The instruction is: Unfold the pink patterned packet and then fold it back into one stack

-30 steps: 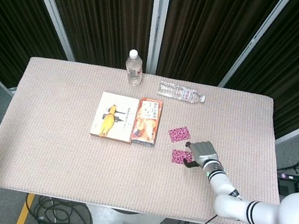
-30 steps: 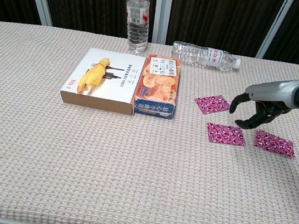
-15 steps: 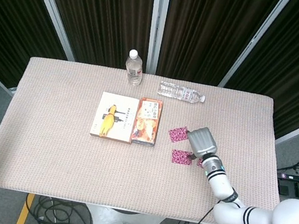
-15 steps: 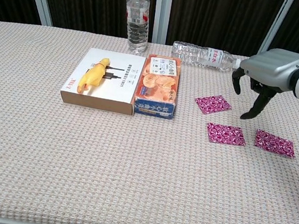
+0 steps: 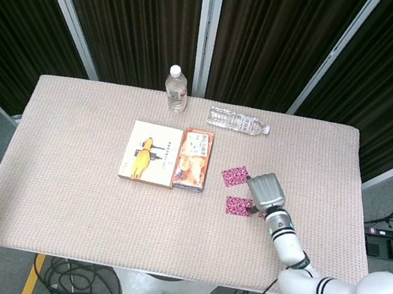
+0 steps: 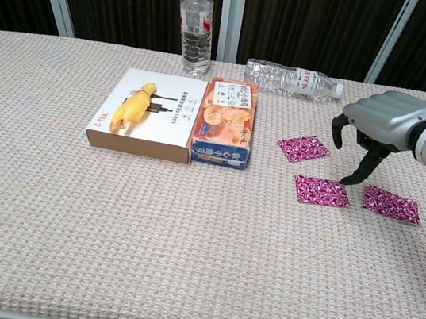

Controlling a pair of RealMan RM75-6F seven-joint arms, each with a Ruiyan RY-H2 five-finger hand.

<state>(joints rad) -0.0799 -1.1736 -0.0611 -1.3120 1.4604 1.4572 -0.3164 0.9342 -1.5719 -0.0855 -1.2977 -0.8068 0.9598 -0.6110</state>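
Table [image 6: 67,226]: pink packets [image 6: 321,191] beneath right hand [image 6: 370,127].

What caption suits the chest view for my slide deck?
Right hand poised, fingers apart, above three separate pink patterned packets on the table.

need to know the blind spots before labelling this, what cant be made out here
- Third pink piece: in the head view, the right robot hand covers it.
- Left robot hand: neither view shows it.
- Fingertips touching the table or the middle pink piece: chest view too small to tell.
- Print on the lying bottle: too small.
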